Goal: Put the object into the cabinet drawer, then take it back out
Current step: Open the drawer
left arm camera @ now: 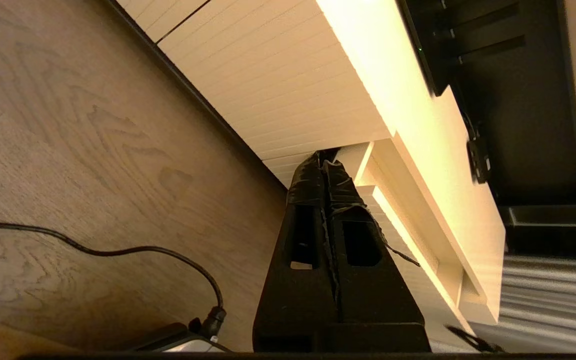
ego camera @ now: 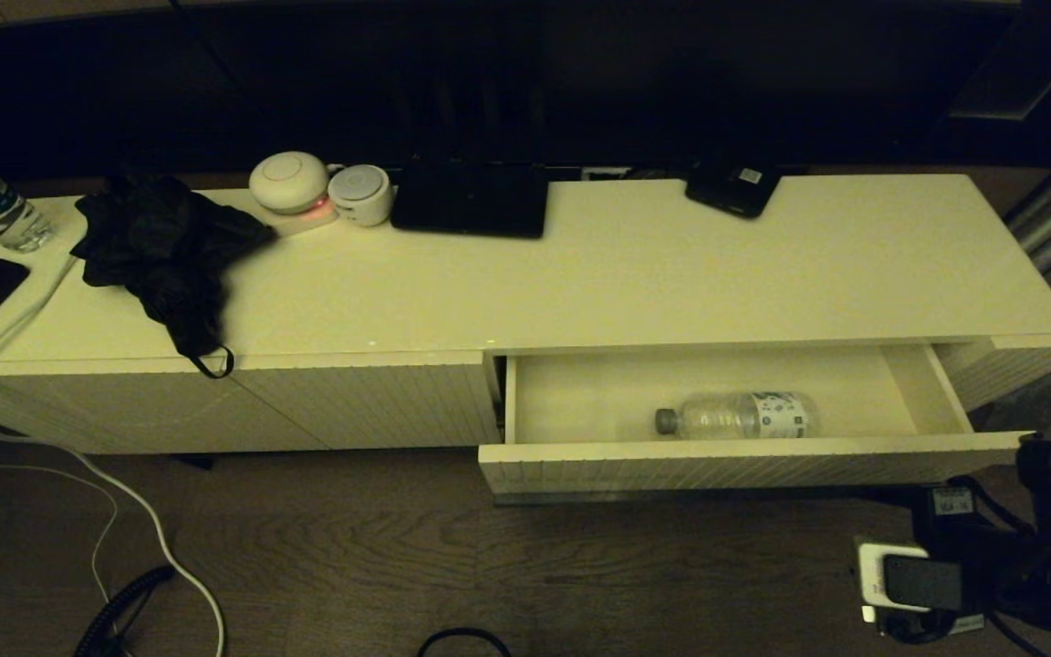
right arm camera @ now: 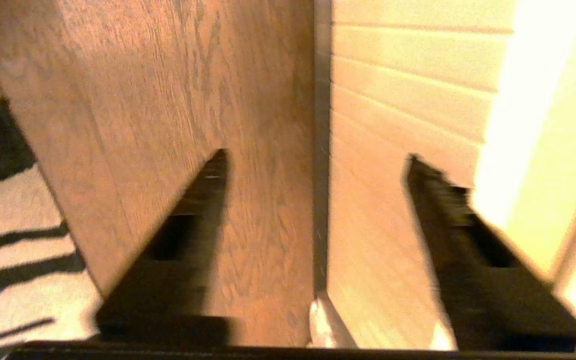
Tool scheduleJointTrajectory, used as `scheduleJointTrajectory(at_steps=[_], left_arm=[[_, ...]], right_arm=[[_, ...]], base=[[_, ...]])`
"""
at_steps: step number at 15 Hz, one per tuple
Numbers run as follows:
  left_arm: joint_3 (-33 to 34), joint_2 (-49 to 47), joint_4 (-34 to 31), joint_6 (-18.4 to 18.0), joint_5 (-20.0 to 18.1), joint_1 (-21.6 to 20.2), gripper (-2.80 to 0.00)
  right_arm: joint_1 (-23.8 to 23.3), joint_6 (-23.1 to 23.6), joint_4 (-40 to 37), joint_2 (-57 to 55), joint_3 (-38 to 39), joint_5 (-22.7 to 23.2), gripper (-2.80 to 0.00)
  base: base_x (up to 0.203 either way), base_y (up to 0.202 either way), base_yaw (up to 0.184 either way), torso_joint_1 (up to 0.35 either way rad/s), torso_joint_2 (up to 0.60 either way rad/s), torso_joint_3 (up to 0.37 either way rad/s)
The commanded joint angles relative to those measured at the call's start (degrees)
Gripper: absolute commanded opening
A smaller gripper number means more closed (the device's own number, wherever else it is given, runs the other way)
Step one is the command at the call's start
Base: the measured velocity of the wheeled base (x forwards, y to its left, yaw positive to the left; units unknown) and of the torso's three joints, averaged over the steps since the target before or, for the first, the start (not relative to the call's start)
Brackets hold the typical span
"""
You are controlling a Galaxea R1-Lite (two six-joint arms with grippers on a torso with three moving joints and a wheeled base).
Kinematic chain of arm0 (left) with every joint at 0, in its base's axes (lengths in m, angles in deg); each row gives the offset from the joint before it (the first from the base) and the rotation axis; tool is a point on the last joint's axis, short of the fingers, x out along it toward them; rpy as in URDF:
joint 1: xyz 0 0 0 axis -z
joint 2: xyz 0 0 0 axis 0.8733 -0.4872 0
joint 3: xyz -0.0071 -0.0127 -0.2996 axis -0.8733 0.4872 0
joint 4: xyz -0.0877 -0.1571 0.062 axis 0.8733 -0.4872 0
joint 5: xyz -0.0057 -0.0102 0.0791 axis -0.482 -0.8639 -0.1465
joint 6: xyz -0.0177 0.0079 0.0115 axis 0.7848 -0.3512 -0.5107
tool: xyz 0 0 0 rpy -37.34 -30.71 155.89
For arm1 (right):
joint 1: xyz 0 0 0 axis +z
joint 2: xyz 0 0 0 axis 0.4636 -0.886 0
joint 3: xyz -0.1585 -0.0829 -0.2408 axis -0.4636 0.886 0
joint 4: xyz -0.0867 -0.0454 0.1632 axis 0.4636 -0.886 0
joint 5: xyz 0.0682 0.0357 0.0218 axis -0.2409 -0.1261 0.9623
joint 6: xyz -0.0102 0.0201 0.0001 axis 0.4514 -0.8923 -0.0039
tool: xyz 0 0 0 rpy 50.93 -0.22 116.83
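Left gripper [left arm camera: 324,165] hangs low over the floor, fingers together, near the cabinet front. The drawer [ego camera: 744,461] stands open; the bottle [ego camera: 737,415] lies inside against its front wall, room behind. Right gripper [right arm camera: 318,165], fingers apart, hangs in front of the drawer.

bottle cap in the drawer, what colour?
Grey cap on the clear bottle; head view shows it best.

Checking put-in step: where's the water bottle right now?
In the head view the water bottle lies on its side inside the open cabinet drawer, on the robot's right half of the cabinet, near the front wall, cap pointing left.
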Motion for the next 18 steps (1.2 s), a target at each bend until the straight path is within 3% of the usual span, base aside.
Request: scheduleJointTrajectory(at_steps=[1,6,12,18], left_arm=[[0.0,0.1,0.0,0.3,0.0,0.0,-2.8],[0.0,0.1,0.0,0.3,0.0,0.0,-2.8],[0.0,0.1,0.0,0.3,0.0,0.0,-2.8],[0.0,0.1,0.0,0.3,0.0,0.0,-2.8]], right_arm=[[0.0,0.5,-10.3,11.9,-4.2,-0.4,-2.8],[0.2,0.3,-23.7,6.8,-21.3,-3.0,-2.8],[1.6,-2.4,-27.6,-9.6,-35.7,-4.5,-2.8],[4.0,-6.3,-43.9,-20.2,-54.5,-7.0,-2.8]], base=[[0.0,0.0,0.0,0.0,0.0,0.0],[0.0,0.0,0.0,0.0,0.0,0.0],[0.0,0.0,0.0,0.0,0.0,0.0],[0.0,0.0,0.0,0.0,0.0,0.0]])
